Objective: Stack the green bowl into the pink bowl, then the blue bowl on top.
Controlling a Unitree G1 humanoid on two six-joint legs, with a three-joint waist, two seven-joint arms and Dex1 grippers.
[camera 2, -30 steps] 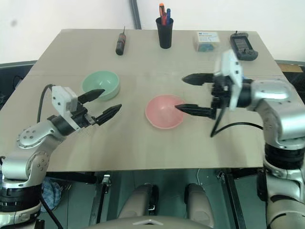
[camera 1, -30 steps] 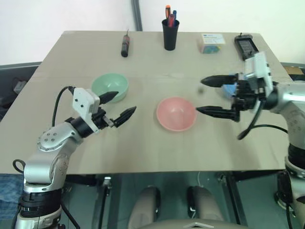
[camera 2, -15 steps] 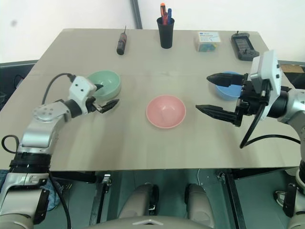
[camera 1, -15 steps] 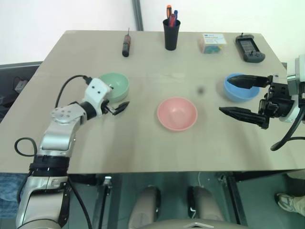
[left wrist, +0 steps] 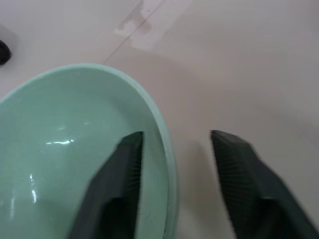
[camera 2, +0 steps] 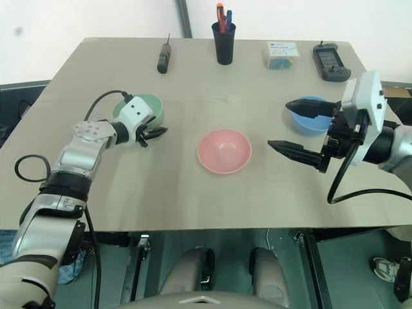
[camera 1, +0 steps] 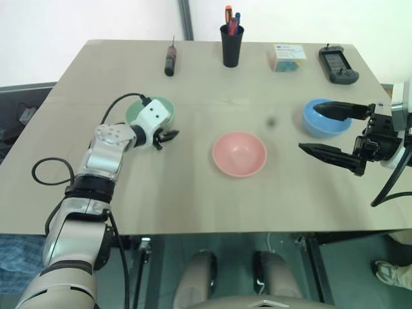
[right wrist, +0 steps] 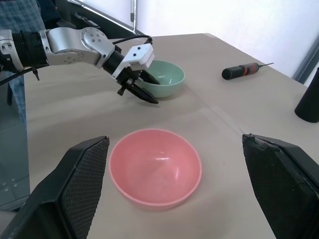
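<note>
The left gripper (left wrist: 172, 164) is now seen at the rim of the small round mint-green plastic bowl (camera 1: 154, 111), at the table's nine o'clock side. A second ago it hung short of the bowl, fingers spread wide; since then it has been carried forward and the fingers have drawn in. In the left wrist view one finger (left wrist: 122, 174) lies inside the bowl and the other outside, with the rim between them; a narrow gap to the outer finger is seen, so a firm grip cannot be confirmed.

The small round salmon-pink plastic bowl (camera 1: 239, 153) sits unmoved at the centre of the tan table (camera 1: 193, 206). The small round sky-blue plastic bowl (camera 1: 324, 117), earlier hidden behind the right arm, now lies exposed at three o'clock.

The right gripper (camera 1: 335, 132) has been drawn back toward the three o'clock edge; its fingers are spread wide and hold nothing, the upper one over the blue bowl.

At twelve o'clock a black pen cup (camera 1: 231, 45) and a screwdriver (camera 1: 170, 59) stand as before.
</note>
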